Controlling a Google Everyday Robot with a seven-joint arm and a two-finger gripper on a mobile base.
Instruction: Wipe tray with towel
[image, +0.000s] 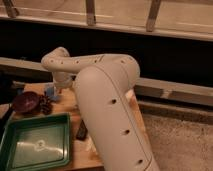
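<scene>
The dark-green tray (15, 135) lies on the wooden table at the lower left, its glossy bottom bare and catching light. My gripper (56, 89) hangs at the end of the pale arm over the far part of the table, beyond the tray and apart from it, and stands open. A small blue thing (49, 92) sits right beside it. A dark crumpled lump (46, 103) lies between the gripper and the tray; I cannot tell whether it is the towel.
A dark red bowl (26, 101) stands left of the lump. A dark flat object (81, 131) and a pale item (90, 145) lie right of the tray. My bulky arm (107, 115) hides the table's right side. A dark counter wall runs behind.
</scene>
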